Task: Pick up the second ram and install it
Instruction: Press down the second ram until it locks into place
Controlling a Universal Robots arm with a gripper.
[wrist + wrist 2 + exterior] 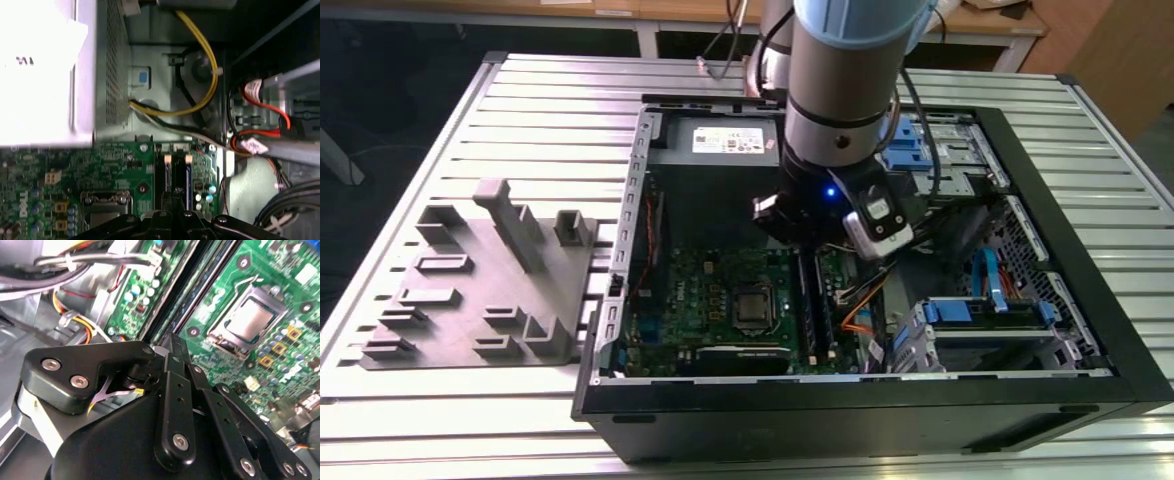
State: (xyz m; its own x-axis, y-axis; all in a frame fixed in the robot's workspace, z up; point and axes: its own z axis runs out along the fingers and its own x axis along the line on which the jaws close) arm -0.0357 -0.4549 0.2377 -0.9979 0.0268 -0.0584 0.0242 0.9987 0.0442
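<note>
now black metal tool (pixel 172 347) – green motherboard (pixel 260 300)

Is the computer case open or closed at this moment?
Open. In the exterior view the computer case lies with its side panel off, so the green motherboard is exposed and the arm reaches down into it.

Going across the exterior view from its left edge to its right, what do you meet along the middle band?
Grey plastic holder tray with upright slabs → green motherboard → dark memory slots below the gripper → orange cables → blue-latched drive bay → black computer case wall.
</note>
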